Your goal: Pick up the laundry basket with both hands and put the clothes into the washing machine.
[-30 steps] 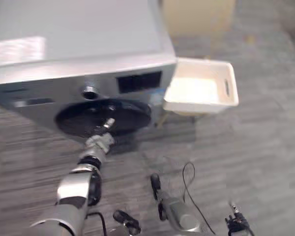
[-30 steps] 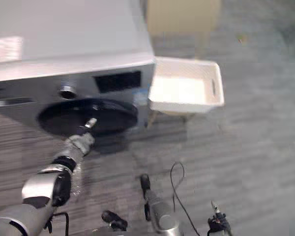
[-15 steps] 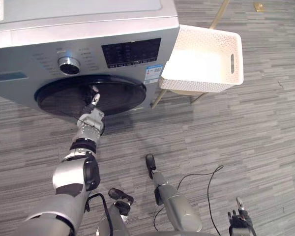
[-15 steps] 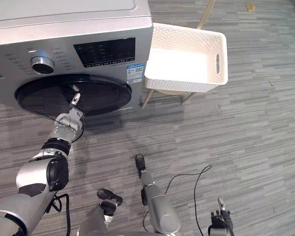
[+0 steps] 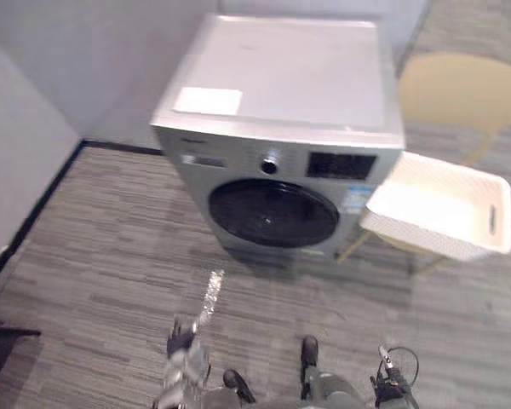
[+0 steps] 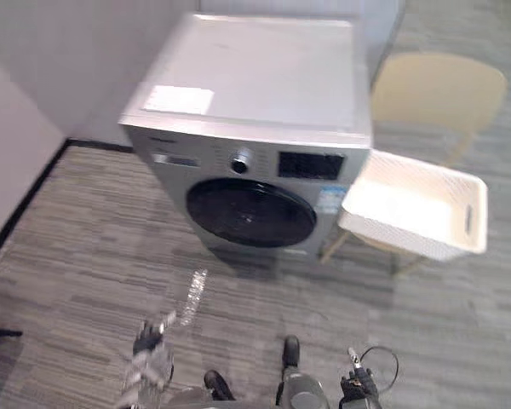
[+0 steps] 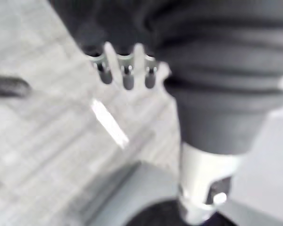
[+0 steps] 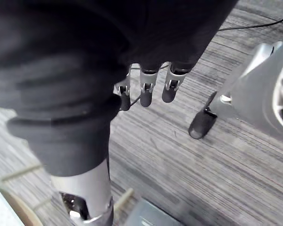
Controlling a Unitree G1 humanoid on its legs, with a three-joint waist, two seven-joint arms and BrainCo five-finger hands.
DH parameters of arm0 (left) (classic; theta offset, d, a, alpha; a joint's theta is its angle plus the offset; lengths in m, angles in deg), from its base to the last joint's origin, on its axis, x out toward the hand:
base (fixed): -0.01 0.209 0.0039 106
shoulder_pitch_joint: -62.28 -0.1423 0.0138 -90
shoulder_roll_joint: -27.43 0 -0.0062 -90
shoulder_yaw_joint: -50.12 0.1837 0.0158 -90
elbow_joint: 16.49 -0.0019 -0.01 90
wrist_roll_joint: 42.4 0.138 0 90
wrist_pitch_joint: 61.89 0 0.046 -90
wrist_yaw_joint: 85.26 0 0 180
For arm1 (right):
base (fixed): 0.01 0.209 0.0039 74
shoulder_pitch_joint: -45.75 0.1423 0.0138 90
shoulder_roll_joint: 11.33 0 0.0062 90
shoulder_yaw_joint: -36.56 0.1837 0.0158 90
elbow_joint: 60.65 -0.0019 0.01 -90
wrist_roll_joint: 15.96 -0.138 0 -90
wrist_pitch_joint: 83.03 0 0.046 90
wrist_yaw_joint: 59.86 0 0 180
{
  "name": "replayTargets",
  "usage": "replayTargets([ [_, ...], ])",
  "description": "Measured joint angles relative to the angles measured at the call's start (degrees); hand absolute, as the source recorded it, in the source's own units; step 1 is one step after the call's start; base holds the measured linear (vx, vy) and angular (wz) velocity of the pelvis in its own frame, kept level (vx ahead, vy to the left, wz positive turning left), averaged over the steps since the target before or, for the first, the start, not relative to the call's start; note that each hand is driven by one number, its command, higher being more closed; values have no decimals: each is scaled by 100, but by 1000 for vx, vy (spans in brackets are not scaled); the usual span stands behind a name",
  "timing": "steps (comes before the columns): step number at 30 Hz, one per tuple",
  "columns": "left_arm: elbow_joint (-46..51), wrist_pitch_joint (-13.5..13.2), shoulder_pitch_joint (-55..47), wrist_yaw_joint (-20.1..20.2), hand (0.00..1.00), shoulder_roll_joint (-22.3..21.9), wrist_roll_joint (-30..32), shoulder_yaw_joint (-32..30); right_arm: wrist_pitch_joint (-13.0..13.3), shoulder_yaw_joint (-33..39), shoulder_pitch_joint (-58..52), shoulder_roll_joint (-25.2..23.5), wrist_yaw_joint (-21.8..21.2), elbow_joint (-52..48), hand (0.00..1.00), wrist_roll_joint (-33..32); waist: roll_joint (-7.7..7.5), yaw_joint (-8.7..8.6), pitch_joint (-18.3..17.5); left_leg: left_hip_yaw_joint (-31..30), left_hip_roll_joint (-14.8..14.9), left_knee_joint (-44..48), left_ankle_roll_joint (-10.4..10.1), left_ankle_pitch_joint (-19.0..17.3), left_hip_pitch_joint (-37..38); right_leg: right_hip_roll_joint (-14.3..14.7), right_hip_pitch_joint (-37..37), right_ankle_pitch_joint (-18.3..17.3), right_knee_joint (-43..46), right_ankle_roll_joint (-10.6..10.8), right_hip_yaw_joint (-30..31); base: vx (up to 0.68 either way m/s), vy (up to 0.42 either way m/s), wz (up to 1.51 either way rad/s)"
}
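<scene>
The white perforated laundry basket (image 5: pixel 430 240) sits on a tan chair (image 5: pixel 460 89) to the right of the silver washing machine (image 5: pixel 281 94); its inside looks plain white. The machine's dark round door (image 5: pixel 272 213) is closed. My left hand (image 5: pixel 183 354) hangs low over the floor, well in front of the machine, and its fingers (image 7: pixel 127 77) are relaxed and hold nothing. My right hand (image 5: pixel 390 388) is down at the lower right, short of the basket, with its fingers (image 8: pixel 145 89) loose over the floor.
Grey striped flooring (image 5: pixel 111 256) stretches between me and the machine. A pale wall (image 5: pixel 34 85) with a black baseboard runs along the left. The chair's legs (image 6: pixel 328 247) stand beside the machine's right front corner.
The view has pulled back and up, taking in the whole machine. My left hand has come away from the door and dropped low. The door now sits closed.
</scene>
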Motion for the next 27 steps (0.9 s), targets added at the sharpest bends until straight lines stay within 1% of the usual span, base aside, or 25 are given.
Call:
replayTargets([
  [1,-209,54,-94,18,0,31,165,-15,-4,-12,3,10,10,66,0,74,0,47,-45,-60,-46,-55,43,32,44,-32,62,-18,0,25,-73,75,138,67],
  [2,-401,120,-218,110,0,126,309,-169,-16,-47,21,46,30,229,0,172,-12,111,-142,-202,-142,-129,81,87,83,-116,164,-56,0,77,-226,75,128,68],
  [4,-815,189,-288,231,0,248,368,-319,-35,-101,160,100,83,429,0,299,-12,120,-169,-389,-282,-267,120,111,252,-211,384,-90,-1,124,-416,59,141,55],
  [5,-1068,275,-341,334,0,239,320,-582,-44,-125,219,103,91,487,0,373,-18,120,-245,-467,-364,-344,134,120,332,-243,474,-116,-1,162,-471,23,102,37],
  [6,-1194,329,-395,382,0,265,338,-712,-55,-164,264,105,89,556,0,467,-28,150,-348,-541,-444,-454,181,151,383,-297,522,-134,-1,193,-553,28,88,33],
  [7,-1237,381,-417,416,0,283,344,-780,-74,-164,317,110,87,618,0,513,-35,173,-372,-570,-474,-484,184,153,418,-317,557,-135,-1,195,-584,27,85,27],
  [8,-1294,500,-496,491,0,298,362,-889,-156,-167,449,111,88,669,0,615,-49,244,-410,-618,-533,-547,189,156,509,-359,636,-148,-1,215,-611,19,80,15],
  [10,-1296,598,-548,491,0,321,351,-902,-170,-212,556,128,86,768,0,694,-65,286,-432,-697,-605,-619,224,178,547,-411,669,-159,-1,235,-677,-21,66,20],
  [12,-1291,612,-578,497,0,320,238,-890,-175,-225,689,158,86,869,0,706,-66,285,-434,-812,-684,-676,276,212,541,-467,681,-172,1,270,-768,-32,47,30],
  [13,-1289,610,-579,495,0,321,170,-858,-173,-229,719,176,86,869,0,705,-66,287,-435,-896,-754,-688,284,217,526,-519,685,-214,36,325,-836,-7,63,43],
  [16,-1286,582,-578,474,0,307,33,-690,-167,-227,667,278,91,869,0,684,-50,267,-422,-1102,-842,-696,345,123,561,-811,479,-676,869,407,-973,30,70,37],
  [17,-1283,543,-553,460,0,339,2,-566,-165,-230,632,307,94,865,0,672,-78,256,-403,-1214,-937,-735,409,38,653,-1072,305,-1007,1597,463,-987,52,74,26],
  [18,-1280,535,-542,455,0,358,-1,-518,-159,-260,603,320,94,856,0,670,-103,251,-387,-1281,-1011,-777,453,7,725,-1225,219,-1145,1993,493,-963,69,90,24],
  [19,-1276,523,-501,447,0,395,-44,-355,-157,-441,548,369,91,844,0,647,-100,249,-338,-1317,-1102,-820,496,-22,834,-1532,-140,-1306,3027,277,-820,44,94,19],
  [20,-1263,497,-451,445,0,430,-67,-185,-81,-507,482,342,72,771,0,590,-99,223,-295,-1371,-1142,-813,562,-67,967,-1749,-575,-1222,4092,-132,-504,104,93,29],
  [21,-1176,494,-448,448,0,465,-71,-61,-37,-608,441,344,85,649,0,497,-49,151,-235,-1498,-1121,-779,582,-134,1094,-1732,-915,-1219,4825,-98,-22,108,50,39],
  [22,-1151,475,-438,448,0,483,-73,-8,-52,-640,436,344,90,655,0,452,-87,89,-232,-1578,-1096,-760,597,-157,1139,-1683,-1006,-1328,5039,16,170,173,-12,57],
  [23,-1095,432,-430,453,0,492,-72,71,-56,-655,411,321,92,655,0,440,-139,48,-221,-1681,-1058,-784,598,-161,1197,-1565,-1167,-1491,5082,181,339,143,-42,49],
  [24,-1054,405,-350,456,0,466,-69,80,-55,-645,400,311,98,657,0,439,-158,51,-202,-1721,-1032,-786,582,-175,1207,-1508,-1237,-1531,4959,196,377,202,-73,58],
  [25,-1058,390,-220,454,0,390,-66,91,-68,-607,363,292,100,705,0,437,-126,56,-160,-1861,-928,-738,511,-230,1224,-1289,-1343,-1529,4239,227,517,202,-84,47],
  [26,-1055,384,-177,459,0,388,-49,100,-83,-566,349,274,103,735,0,434,-102,52,-137,-1942,-864,-709,470,-255,1210,-1190,-1349,-1503,3858,260,621,348,-170,69],
  [27,-1056,381,-112,460,0,390,48,98,-122,-435,316,239,105,842,0,419,-105,31,-79,-2078,-731,-599,342,-345,1165,-1025,-1342,-1322,3027,368,917,328,-178,56],
])
